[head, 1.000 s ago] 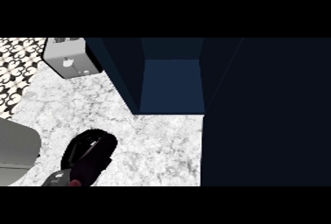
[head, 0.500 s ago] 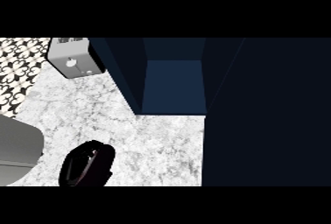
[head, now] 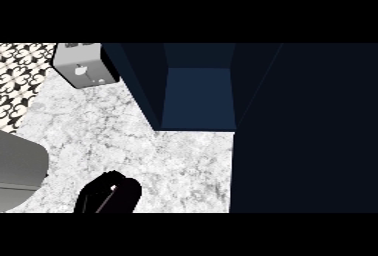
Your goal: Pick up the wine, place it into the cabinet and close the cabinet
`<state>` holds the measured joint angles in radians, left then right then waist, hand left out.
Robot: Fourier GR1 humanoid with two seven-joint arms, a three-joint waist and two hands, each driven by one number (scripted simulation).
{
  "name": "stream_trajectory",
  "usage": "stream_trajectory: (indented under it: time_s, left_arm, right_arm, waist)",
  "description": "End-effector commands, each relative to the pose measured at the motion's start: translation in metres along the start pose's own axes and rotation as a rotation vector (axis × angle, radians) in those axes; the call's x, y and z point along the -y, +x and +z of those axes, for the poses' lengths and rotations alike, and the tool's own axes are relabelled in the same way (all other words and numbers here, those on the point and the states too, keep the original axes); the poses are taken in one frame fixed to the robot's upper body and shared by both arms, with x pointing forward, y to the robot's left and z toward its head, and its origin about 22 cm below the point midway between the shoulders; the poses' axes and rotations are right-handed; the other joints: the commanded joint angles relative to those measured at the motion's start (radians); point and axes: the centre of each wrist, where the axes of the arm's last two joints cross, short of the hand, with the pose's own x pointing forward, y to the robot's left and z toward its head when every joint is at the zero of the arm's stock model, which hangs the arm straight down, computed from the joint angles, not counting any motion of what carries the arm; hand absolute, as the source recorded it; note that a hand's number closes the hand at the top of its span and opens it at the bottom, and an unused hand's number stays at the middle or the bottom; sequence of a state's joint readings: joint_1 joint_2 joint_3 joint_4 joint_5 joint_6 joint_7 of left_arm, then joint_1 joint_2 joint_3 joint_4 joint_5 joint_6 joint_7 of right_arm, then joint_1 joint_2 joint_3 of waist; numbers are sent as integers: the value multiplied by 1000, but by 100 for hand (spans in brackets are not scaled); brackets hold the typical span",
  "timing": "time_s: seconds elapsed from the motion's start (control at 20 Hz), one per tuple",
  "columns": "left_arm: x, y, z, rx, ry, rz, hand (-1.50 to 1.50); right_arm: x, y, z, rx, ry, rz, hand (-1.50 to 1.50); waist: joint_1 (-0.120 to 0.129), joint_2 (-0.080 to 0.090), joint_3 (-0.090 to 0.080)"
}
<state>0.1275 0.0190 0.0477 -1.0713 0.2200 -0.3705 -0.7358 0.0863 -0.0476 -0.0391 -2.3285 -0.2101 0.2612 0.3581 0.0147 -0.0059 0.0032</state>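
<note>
Lower now, left hand (head: 108, 194) perhaps hiding wine.

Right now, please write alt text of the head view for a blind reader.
A black hand with curled fingers shows at the lower edge over a marble counter. Behind it stands an open dark blue cabinet, with a grey toaster at upper left. No wine is visible.

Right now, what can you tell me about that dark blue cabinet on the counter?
The cabinet is dark navy, with flat matte panels. It stands open: its inside shows as a lighter blue hollow with nothing visible in it, between darker side walls. A broad, near-black panel fills the view to its right, perhaps its door. It sits on the white marbled counter, beside a small silver box. Nothing else touches it.
</note>
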Motion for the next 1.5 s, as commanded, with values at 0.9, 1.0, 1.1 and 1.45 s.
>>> stream_trajectory:
  time_s: [0.9,1.0,1.1,1.45]
  left_arm:
    - [141,101,-81,74,-40,39,150]
    - [137,121,-99,78,-50,41,150]
    - [145,113,-109,115,-41,5,150]
    - [191,111,-156,129,-26,-106,150]
  right_arm:
    - [0,-16,-2,-15,10,-9,-150]
    - [-2,4,-5,3,-4,-4,-150]
    - [16,-10,7,-10,4,9,-150]
    - [16,0,11,-8,9,11,-150]
  waist:
    - [-18,6,-3]
    - [-17,6,-3]
    - [-19,6,-3]
    - [-27,6,-3]
